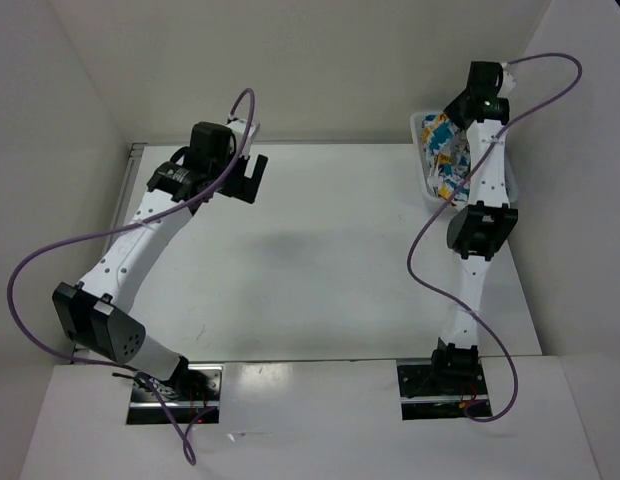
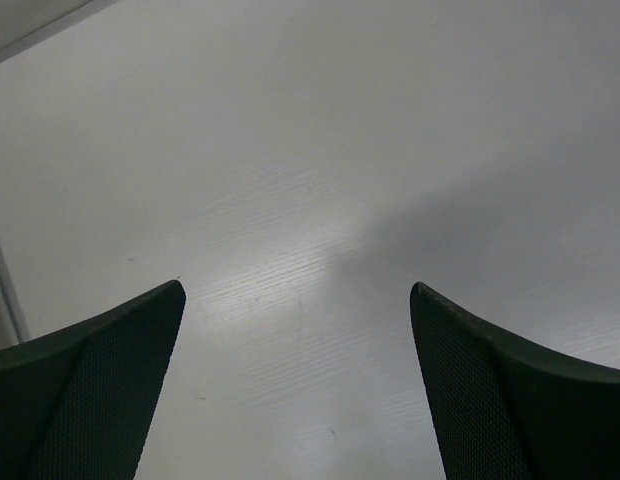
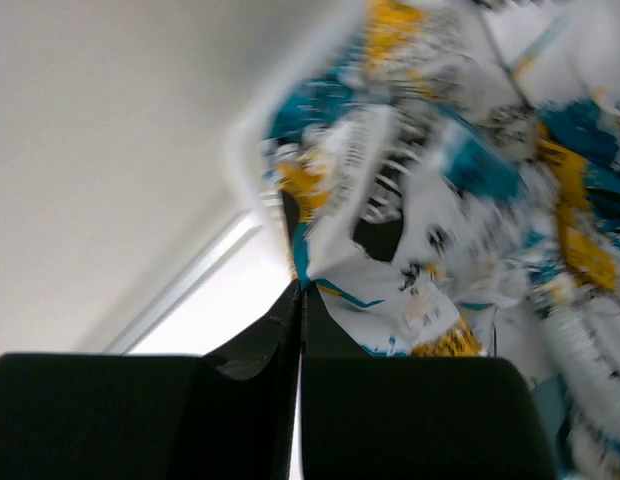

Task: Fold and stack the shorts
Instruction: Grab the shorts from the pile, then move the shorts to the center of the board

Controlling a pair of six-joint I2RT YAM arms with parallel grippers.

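My left gripper (image 2: 297, 292) hangs spread wide over the table (image 1: 330, 260), well apart from the cloth. Farther off, at the far right corner, my right gripper (image 3: 298, 292) points into the white basket (image 1: 421, 160). Its fingers are pressed together at the crumpled shorts (image 3: 420, 250) heaped inside, and I cannot tell whether cloth is pinched.

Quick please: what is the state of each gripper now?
Left gripper: open, nothing between the fingers.
Right gripper: closed, apparently pinching the shorts; picture blurred.
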